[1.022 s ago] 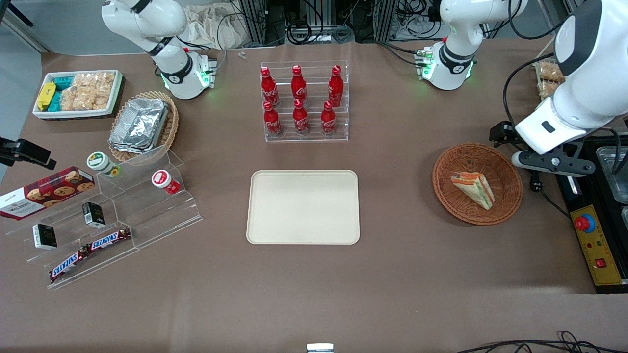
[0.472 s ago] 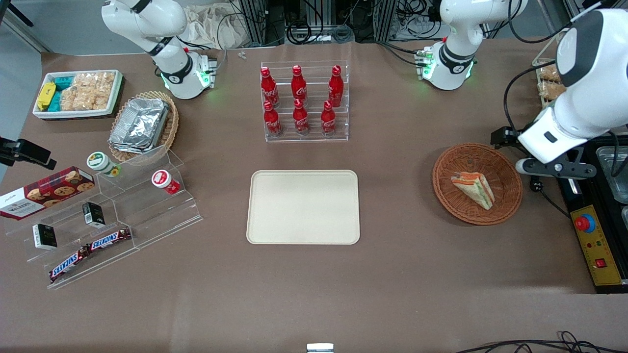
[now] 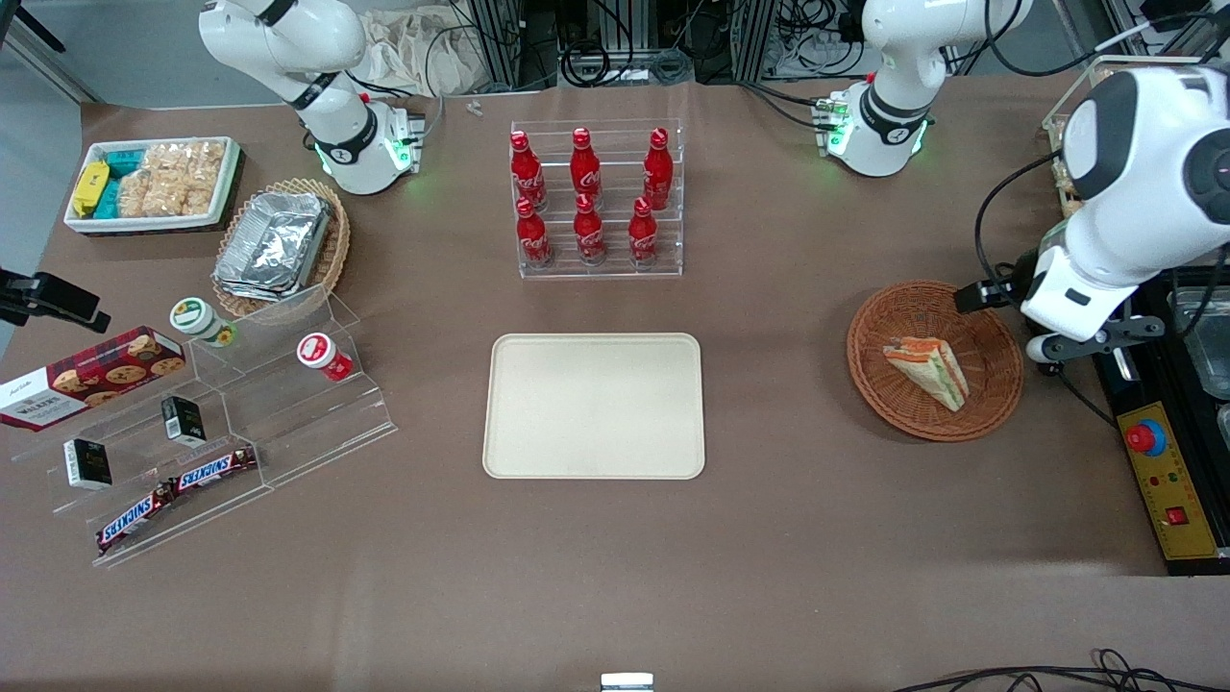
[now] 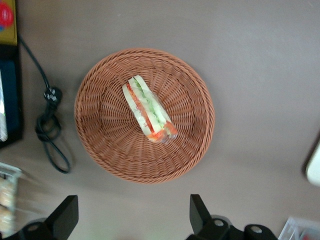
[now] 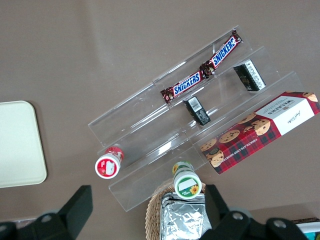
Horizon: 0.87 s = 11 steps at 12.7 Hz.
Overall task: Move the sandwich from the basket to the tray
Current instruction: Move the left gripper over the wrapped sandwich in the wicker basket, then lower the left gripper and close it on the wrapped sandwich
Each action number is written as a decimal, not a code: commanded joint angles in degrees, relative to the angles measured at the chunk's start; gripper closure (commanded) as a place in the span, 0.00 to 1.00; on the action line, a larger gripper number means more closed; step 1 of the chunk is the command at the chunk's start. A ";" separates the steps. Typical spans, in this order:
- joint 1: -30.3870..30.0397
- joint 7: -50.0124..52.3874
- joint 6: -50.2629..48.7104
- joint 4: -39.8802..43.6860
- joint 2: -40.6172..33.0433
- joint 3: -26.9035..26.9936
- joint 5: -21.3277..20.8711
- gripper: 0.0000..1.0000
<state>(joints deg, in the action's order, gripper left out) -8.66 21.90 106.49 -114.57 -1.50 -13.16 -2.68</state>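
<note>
A brown table (image 3: pixel 788 538) was recorded as the bearing surface for all items; a flat cream-beige tray (image 3: pixel 594 406) with rounded corners was noted near its middle, with nothing on it; a tiered clear rack holding six red bottles (image 3: pixel 588 202) was set farther from the front camera than the tray; a stepped clear display stand (image 3: pixel 240 423) was listed toward the parked arm's end of the table, bearing two chocolate bars (image 3: pixel 178 490), small dark boxes and two round-lidded cups, with a red tartan cookie box (image 3: pixel 86 377) on its top step; a white bin of snack packets (image 3: pixel 154 183) and a tan wicker basket of foil containers (image 3: pixel 281 245) were entered at the same end, farther from the camera; a round reddish-brown woven basket (image 3: pixel 990 389) was placed toward the working arm's end, well apart from the tray; the sandwich (image 3: pixel 927 371), a triangular wedge with orange, red and green layers, was found lying in that basket, near its centre, as also seen from the left wrist (image 4: pixel 149 108); the gripper (image 4: pixel 134 216) was held above the table just beside the basket's rim, touching neither basket nor sandwich; its two fingers (image 4: pixel 198 212) were seen spread wide apart with nothing between them; a coiled black cable (image 4: pixel 50 127) was noted on the table beside the basket.
</note>
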 commanded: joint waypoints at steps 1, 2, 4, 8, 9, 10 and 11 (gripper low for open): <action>-1.62 10.58 10.54 -8.63 -0.88 0.07 0.83 0.00; -1.89 17.41 13.11 -10.74 -0.35 0.16 0.74 0.00; -2.07 25.45 16.11 -11.82 1.75 0.24 0.31 0.00; -2.42 40.66 20.42 -11.73 7.81 0.24 -0.31 0.00; -2.51 41.38 20.51 -11.73 8.52 0.24 -0.40 0.00; -2.51 41.65 20.69 -11.91 9.23 0.33 -0.40 0.00; -2.77 42.26 21.21 -11.91 9.93 0.33 -0.31 0.00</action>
<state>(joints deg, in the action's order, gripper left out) -10.95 61.87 126.55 -126.28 7.68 -12.78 -2.61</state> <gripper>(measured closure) 0.000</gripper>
